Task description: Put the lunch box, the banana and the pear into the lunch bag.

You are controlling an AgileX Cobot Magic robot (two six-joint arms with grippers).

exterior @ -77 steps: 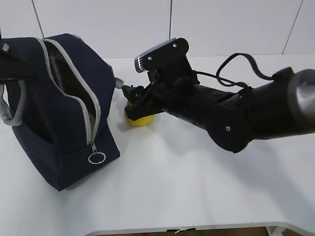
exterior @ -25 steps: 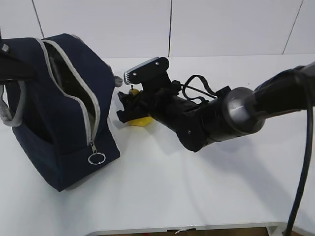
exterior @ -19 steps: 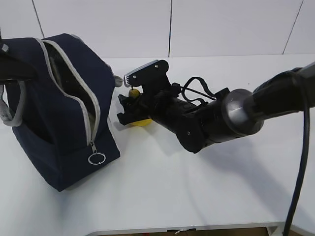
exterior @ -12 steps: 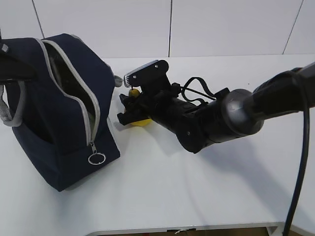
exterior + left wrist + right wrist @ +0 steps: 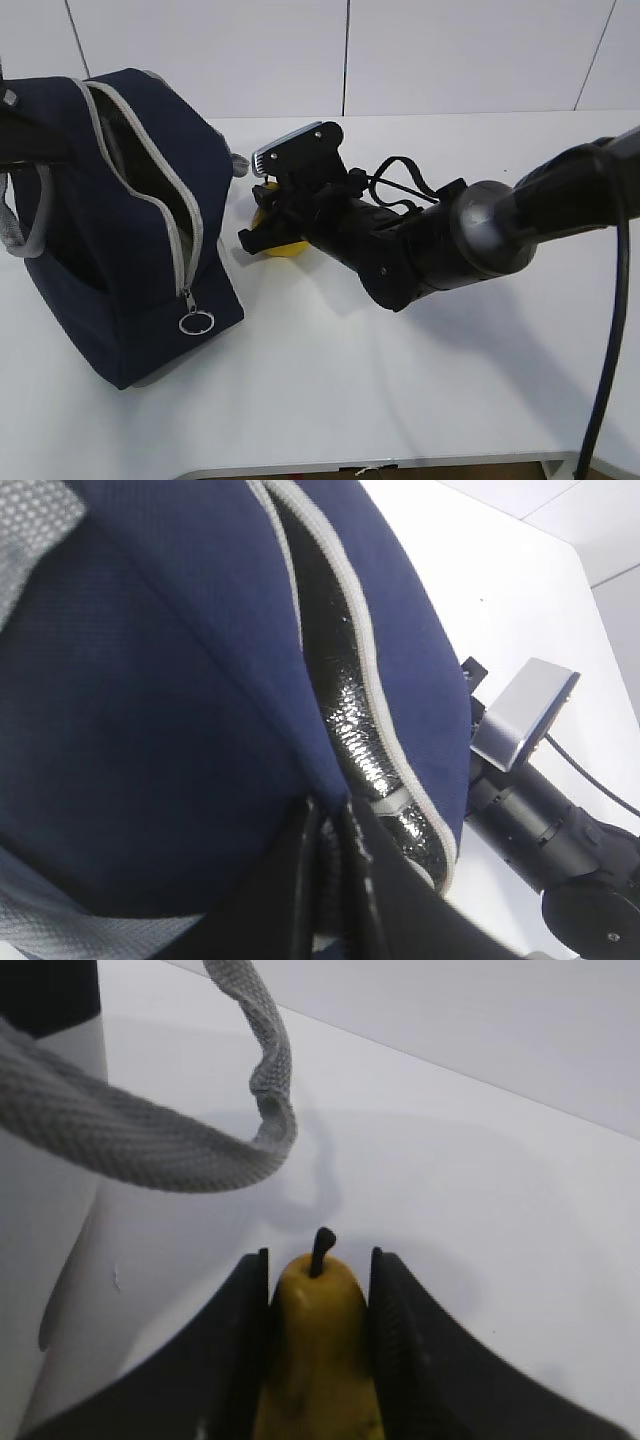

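The navy lunch bag (image 5: pixel 120 250) stands at the left with its grey zipper open and silver lining (image 5: pixel 350 730) showing. My left gripper (image 5: pixel 330 815) is shut, pinching the navy fabric at the rim of the opening, and it shows at the far left edge (image 5: pixel 40 148) of the exterior view. The yellow pear (image 5: pixel 318 1340) stands upright on the table just right of the bag, stem up. My right gripper (image 5: pixel 320 1256) is shut on it, one finger pressed against each side. The arm covers most of the pear (image 5: pixel 283 247). The lunch box and the banana are out of view.
A grey webbing handle (image 5: pixel 150 1150) of the bag hangs in a loop just beyond the pear. The zipper's ring pull (image 5: pixel 197 321) dangles at the bag's near corner. The bulky right arm (image 5: pixel 440 240) lies low across the white table (image 5: pixel 400 400).
The right gripper's jaws have closed in from wide open onto the sides of the pear. The arm itself has moved lower and a little across, and the bag and left gripper have not moved.
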